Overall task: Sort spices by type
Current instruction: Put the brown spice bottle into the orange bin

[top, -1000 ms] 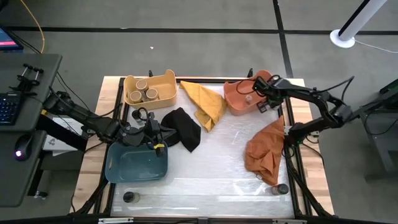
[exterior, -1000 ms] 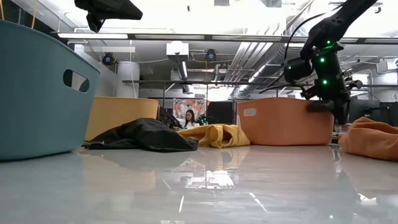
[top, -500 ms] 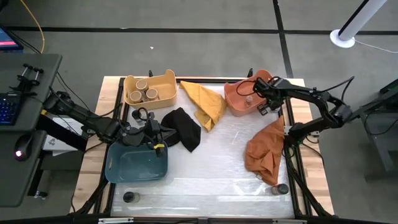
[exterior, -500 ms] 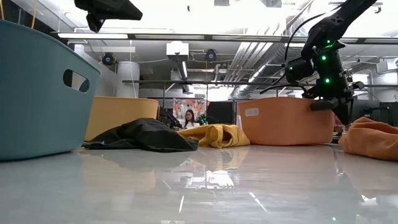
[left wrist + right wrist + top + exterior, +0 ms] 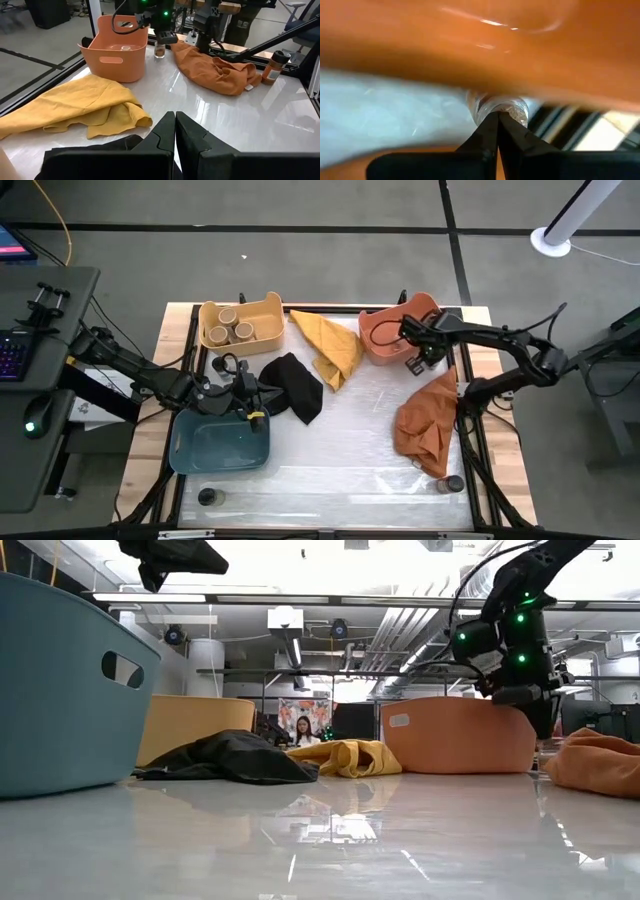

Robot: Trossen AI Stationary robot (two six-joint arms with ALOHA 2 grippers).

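Note:
My right gripper [image 5: 414, 364] points down, shut, at the near right corner of the orange bin [image 5: 372, 348]. Right under its tips a small clear jar [image 5: 160, 51] with brownish contents stands beside the bin wall; the right wrist view shows that jar [image 5: 497, 106] just past the shut tips. Three tan-topped jars [image 5: 232, 330] sit in the yellow bin [image 5: 206, 314]. One dark-topped jar [image 5: 207, 497] stands at the near left, another jar [image 5: 455, 483] at the near right. My left gripper [image 5: 258, 397] waits shut over the left part of the black cloth. My right gripper comes at the small jar's top [image 5: 160, 46] from above, fingers shut and pointing down. The jar stays upright beside the orange bin. I cannot tell whether the fingertips touch it.
The blue bin [image 5: 220, 448] sits at the near left. A black cloth [image 5: 296, 385] and a yellow cloth [image 5: 332, 345] lie mid-table. An orange cloth [image 5: 425, 425] lies bunched along the right side. The near middle of the table is bare.
My right gripper has swung from over the orange bin's right rim toward the table's near edge and a little to the left, turning at the wrist, and now stands by the bin's near right corner.

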